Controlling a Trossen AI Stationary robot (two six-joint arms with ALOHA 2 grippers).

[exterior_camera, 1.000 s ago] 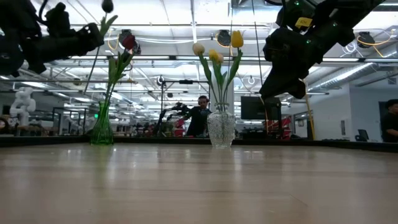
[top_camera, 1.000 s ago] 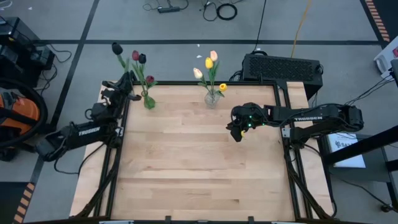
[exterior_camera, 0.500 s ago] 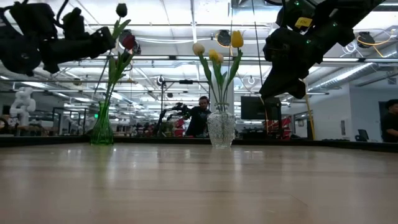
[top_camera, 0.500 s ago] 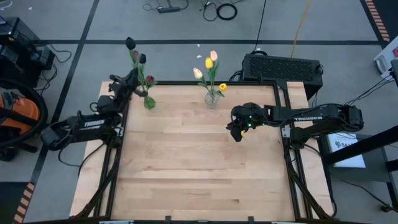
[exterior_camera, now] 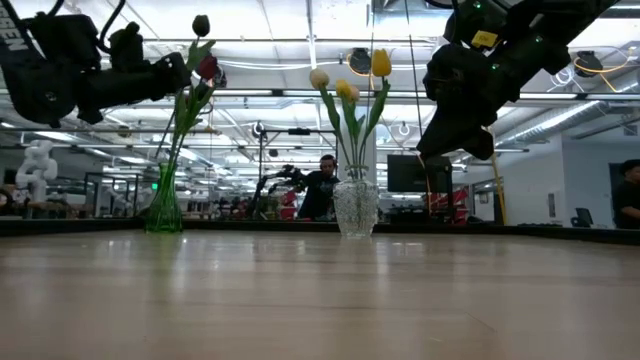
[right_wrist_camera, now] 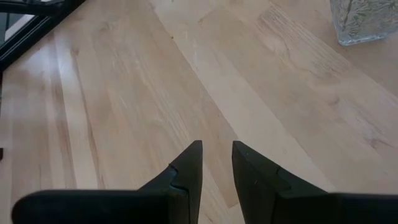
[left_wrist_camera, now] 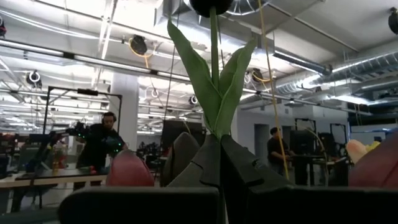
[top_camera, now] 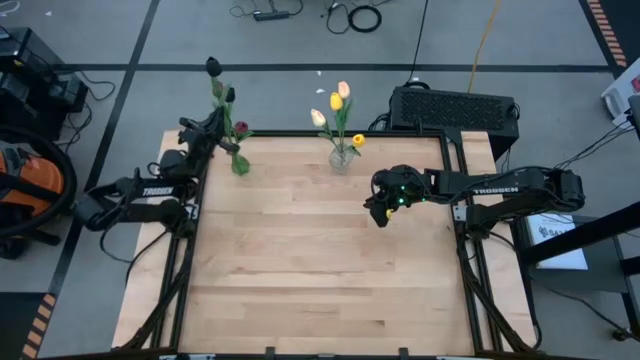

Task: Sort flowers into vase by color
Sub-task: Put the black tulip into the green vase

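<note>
My left gripper (left_wrist_camera: 217, 146) clamps a dark tulip (top_camera: 212, 68) above the green vase (exterior_camera: 163, 208), clear vase (exterior_camera: 355, 208) beside, right gripper (right_wrist_camera: 216, 155) empty, slightly parted over wooden table (top_camera: 300, 260).

The left arm reaches toward the table's far left corner, raised well above the surface; its left gripper (top_camera: 212, 128) is clamped tight, fingers (left_wrist_camera: 205, 163) pressed together. The right arm stretches in from the right side; its right gripper (top_camera: 378, 216) hangs above the table, pointing down, fingers (right_wrist_camera: 189, 163) slightly parted and holding nothing.
</note>
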